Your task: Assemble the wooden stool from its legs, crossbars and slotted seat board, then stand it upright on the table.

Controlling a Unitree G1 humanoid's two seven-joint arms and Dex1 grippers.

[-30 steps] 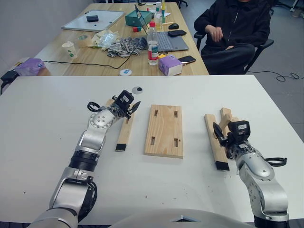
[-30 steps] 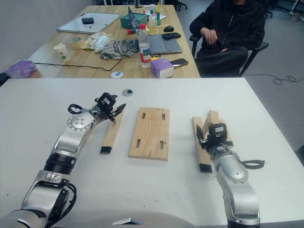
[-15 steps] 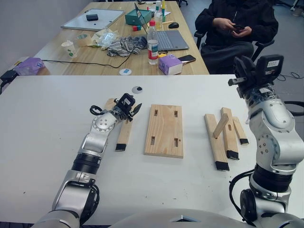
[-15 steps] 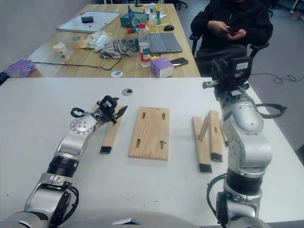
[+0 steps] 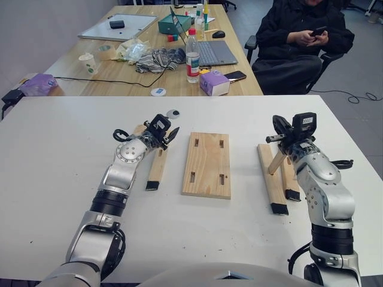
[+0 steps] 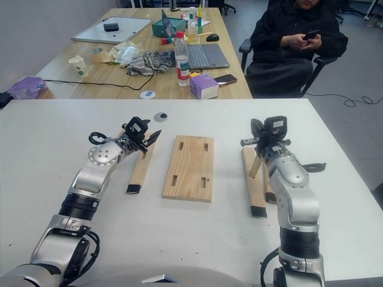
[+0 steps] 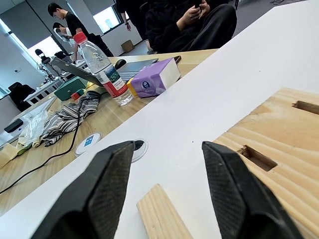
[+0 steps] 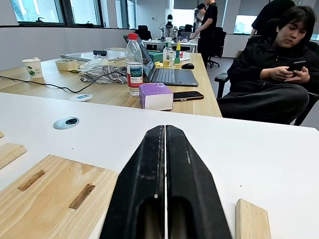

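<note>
The slotted seat board point(image 5: 207, 164) lies flat mid-table. To its left a wooden leg point(image 5: 157, 164) lies lengthwise, and my left gripper point(image 5: 167, 134) hangs open just over its far end; the left wrist view shows its fingers point(image 7: 112, 184) spread with that leg end point(image 7: 162, 214) below. On the right lie two long legs point(image 5: 272, 179) and a shorter piece point(image 5: 290, 178), with a crossbar point(image 5: 277, 161) leaning across them. My right gripper point(image 5: 279, 127) is shut on nothing, just above the pile's far end; its closed fingers point(image 8: 144, 189) point toward the table's far edge.
A round cable grommet point(image 5: 173, 113) sits in the table beyond the left leg. Behind the white table point(image 5: 54, 179) stands a wooden table with a bottle point(image 5: 192, 57), a tissue box point(image 5: 214, 82) and a laptop. Wide bare surface lies near me.
My right arm rose from low over the right pile to high above the table, then came down to the pile's far end. The left arm has barely moved.
</note>
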